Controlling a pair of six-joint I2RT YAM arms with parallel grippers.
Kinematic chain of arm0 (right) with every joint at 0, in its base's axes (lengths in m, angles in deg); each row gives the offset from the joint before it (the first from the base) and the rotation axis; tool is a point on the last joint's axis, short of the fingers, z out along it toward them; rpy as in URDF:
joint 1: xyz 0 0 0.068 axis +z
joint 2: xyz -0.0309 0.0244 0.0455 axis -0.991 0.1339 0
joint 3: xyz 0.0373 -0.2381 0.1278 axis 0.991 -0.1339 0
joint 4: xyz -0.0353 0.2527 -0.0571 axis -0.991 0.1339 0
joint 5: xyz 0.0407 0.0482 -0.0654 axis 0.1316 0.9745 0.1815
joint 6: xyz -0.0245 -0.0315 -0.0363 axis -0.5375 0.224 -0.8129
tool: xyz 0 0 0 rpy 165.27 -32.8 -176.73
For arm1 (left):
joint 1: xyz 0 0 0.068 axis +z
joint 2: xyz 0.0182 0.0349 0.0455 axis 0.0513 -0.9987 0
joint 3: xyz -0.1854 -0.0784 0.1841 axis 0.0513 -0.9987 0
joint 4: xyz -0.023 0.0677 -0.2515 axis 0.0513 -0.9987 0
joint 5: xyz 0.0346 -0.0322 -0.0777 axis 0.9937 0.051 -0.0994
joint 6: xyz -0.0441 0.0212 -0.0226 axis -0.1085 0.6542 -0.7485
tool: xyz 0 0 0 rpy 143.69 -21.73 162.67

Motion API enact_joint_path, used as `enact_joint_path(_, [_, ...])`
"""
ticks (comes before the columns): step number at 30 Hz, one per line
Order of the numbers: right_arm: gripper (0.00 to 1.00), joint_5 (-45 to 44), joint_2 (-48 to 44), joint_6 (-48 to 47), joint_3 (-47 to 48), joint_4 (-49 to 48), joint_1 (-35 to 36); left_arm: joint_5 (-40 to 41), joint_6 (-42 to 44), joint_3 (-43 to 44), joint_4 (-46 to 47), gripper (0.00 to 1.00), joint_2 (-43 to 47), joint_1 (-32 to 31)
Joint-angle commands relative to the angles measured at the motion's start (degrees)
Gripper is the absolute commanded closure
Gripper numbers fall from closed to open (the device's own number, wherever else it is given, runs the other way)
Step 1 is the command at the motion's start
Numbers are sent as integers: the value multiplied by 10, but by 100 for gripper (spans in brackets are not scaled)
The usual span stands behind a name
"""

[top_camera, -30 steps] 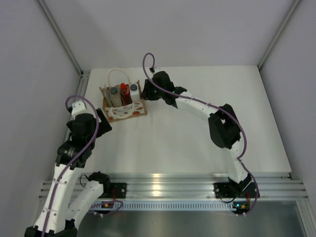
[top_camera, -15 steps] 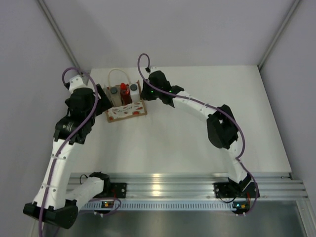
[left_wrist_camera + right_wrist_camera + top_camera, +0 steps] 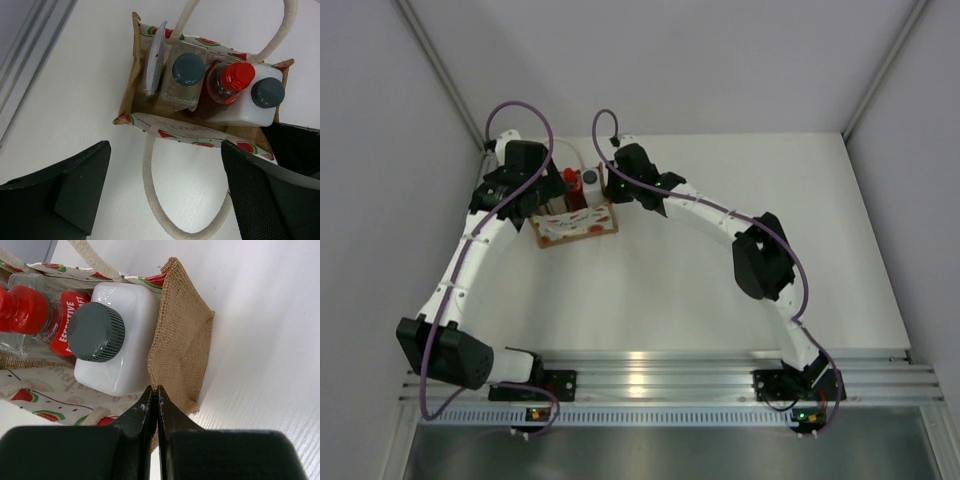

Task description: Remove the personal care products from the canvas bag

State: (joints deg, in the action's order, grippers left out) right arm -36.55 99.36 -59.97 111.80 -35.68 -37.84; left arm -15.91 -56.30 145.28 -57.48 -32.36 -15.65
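Observation:
The canvas bag (image 3: 574, 224) stands at the far left of the table, with tan ends, watermelon-print sides (image 3: 176, 131) and white rope handles (image 3: 149, 170). Inside, left to right in the left wrist view, are a pale flat tube (image 3: 155, 57), a clear bottle with a dark cap (image 3: 187, 70), a red bottle with a red cap (image 3: 234, 79) and a white bottle with a dark cap (image 3: 267, 93). My left gripper (image 3: 165, 200) is open, above the bag's near side. My right gripper (image 3: 156, 390) is shut on the rim of the bag's tan end wall (image 3: 185, 340), beside the white bottle (image 3: 120, 355).
The table's left edge and metal rail (image 3: 30, 55) run close to the bag. White enclosure walls stand behind (image 3: 650, 70). One rope handle lies looped on the table under my left gripper.
My left arm has swung from the near left up to above the bag. My right gripper has stayed at the bag's right end.

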Motion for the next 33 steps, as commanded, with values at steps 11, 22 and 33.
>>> enact_joint_path(11, [100,-22,3,18,-32,21,-2,-190,-31,25,114,29,-74,-10])
enact_joint_path(22, [100,13,-22,34,-69,-16,-6,-165,-30,26,175,36,-140,-46])
enact_joint_path(33, [100,42,-28,34,-73,-19,-10,-111,-6,38,184,38,-204,-65])
